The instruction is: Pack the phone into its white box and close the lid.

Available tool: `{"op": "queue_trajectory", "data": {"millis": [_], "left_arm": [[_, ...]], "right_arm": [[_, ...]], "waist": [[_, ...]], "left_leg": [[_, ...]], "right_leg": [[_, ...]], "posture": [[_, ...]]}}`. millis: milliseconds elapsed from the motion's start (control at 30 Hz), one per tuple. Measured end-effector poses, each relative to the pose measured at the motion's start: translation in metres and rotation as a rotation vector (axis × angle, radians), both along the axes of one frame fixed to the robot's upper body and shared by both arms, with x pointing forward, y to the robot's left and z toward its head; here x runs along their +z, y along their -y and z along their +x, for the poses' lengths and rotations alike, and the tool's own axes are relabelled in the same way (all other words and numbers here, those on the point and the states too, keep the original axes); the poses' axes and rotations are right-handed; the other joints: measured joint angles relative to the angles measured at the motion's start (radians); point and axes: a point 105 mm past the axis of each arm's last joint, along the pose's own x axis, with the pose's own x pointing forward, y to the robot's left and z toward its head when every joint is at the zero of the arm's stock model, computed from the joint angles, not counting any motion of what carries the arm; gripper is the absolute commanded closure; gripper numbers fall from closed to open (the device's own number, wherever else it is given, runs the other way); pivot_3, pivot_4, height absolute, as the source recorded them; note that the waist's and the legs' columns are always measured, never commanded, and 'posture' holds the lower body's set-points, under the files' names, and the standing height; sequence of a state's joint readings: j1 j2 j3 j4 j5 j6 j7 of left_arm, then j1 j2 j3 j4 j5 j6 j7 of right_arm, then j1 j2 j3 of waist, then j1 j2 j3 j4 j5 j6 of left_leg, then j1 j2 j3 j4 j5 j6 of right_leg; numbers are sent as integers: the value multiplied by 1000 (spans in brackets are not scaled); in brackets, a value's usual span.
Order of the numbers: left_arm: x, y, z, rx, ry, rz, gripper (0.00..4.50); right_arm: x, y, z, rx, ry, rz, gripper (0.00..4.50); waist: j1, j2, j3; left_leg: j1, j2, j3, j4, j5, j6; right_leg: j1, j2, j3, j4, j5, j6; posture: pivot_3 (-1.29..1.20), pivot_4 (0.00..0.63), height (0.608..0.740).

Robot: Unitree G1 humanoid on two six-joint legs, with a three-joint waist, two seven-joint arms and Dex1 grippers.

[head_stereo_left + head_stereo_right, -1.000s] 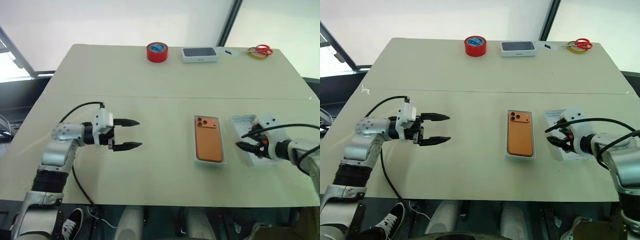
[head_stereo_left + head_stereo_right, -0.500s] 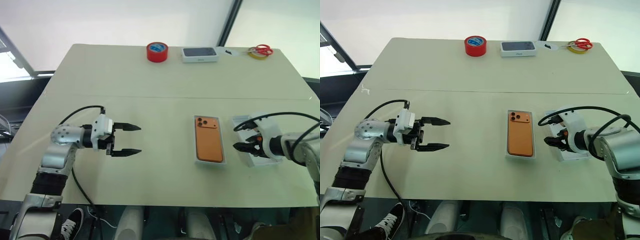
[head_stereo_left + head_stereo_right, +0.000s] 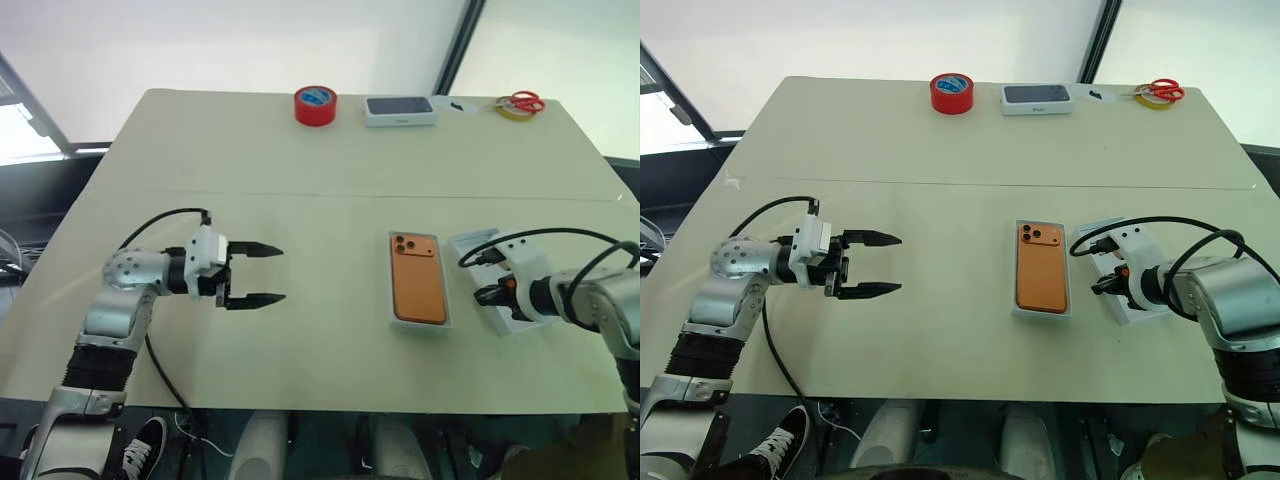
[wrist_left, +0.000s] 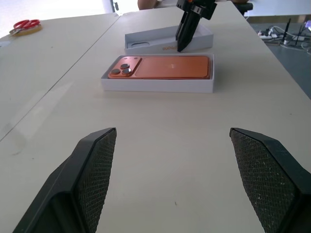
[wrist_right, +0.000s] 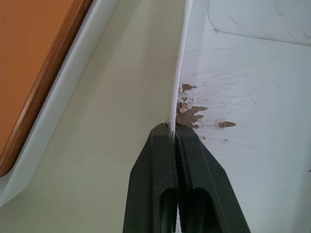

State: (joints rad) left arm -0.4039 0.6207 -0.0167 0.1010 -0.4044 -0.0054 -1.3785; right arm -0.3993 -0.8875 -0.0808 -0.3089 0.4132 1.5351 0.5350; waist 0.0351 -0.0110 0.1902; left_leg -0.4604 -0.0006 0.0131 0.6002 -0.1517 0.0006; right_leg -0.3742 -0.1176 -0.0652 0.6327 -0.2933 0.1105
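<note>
Phone sits camera-side up in the white box, mid-table. Lid lies open side up just right of it, inner face scuffed; faint print on its outer wall, unreadable. Right gripper has its fingers pinched shut on the lid's near side wall. Left gripper hovers well left, jaws wide, holding nothing. Far edge: red tape roll, white box with dark phone picture, lettering too small to read, scissors.

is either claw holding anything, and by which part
The right claw pinches the lid by its side wall, the one nearest the phone. The left claw holds nothing.
</note>
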Motion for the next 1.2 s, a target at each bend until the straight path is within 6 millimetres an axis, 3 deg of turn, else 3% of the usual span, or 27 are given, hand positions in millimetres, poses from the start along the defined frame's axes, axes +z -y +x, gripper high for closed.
{"op": "queue_trajectory", "data": {"millis": [100,200,333,400,467,600,700,800,833,967,1100,1200], "left_arm": [[-1,1,0,3,-2,-8,559],[-1,4,-1,0,-57,-34,1337],[-2,11,2,36,-86,-93,3261],[-3,14,5,72,-91,-134,4345],[-1,20,13,121,-95,-202,4440],[3,35,29,204,-108,-323,4440],[5,40,32,231,-107,-355,4440],[1,44,28,222,-133,-350,4440],[1,45,28,225,-136,-353,4440],[3,52,28,230,-143,-381,4440],[2,58,24,216,-154,-392,4440],[1,63,18,193,-166,-396,4440]], "right_arm": [[2,-2,8,-45,18,58,4427],[13,-4,25,-68,103,126,4500],[53,3,56,-59,356,98,4500],[74,-4,69,-33,493,148,4500],[83,-24,78,23,606,224,4500],[73,-85,81,116,615,521,4500],[88,-112,73,134,609,810,4500],[110,-135,46,227,568,1047,4500],[107,-141,38,248,535,1090,4500],[65,-164,1,265,291,1190,4500],[54,-174,-30,331,168,1245,4500],[49,-180,-42,319,81,1279,4500]], "waist": [[-8,-1,0],[-22,1,0],[-25,1,1],[-27,1,0],[-27,1,0],[-27,1,0],[-23,1,1],[-22,0,0],[-22,0,0],[-25,0,0],[-28,0,0],[-29,0,0]], "left_leg": [[-1,0,1,1,0,0],[-2,0,2,-1,0,1],[-1,0,6,-1,0,1],[-1,1,9,-1,0,1],[1,1,8,-1,0,1],[-1,2,9,3,0,1],[-2,2,8,3,0,1],[-1,2,7,3,0,1],[-1,2,6,3,0,1],[-1,2,9,3,0,2],[-1,2,9,3,-1,2],[-1,2,9,3,-1,2]], "right_leg": [[0,0,2,0,1,-1],[-1,1,2,0,3,3],[-3,1,4,2,5,7],[-3,2,4,2,5,8],[-2,3,4,4,6,8],[-5,3,5,14,5,10],[-6,3,6,16,5,10],[-6,3,6,16,5,10],[-6,3,6,15,5,10],[-9,2,10,16,5,9],[-9,2,10,16,4,9],[-9,1,10,15,3,7]], "posture": [[0,150,740],[0,150,740],[0,150,740],[0,150,740],[0,150,740],[0,150,740],[0,150,740],[0,150,740],[0,150,740],[0,150,740],[0,150,740],[0,150,740]]}}
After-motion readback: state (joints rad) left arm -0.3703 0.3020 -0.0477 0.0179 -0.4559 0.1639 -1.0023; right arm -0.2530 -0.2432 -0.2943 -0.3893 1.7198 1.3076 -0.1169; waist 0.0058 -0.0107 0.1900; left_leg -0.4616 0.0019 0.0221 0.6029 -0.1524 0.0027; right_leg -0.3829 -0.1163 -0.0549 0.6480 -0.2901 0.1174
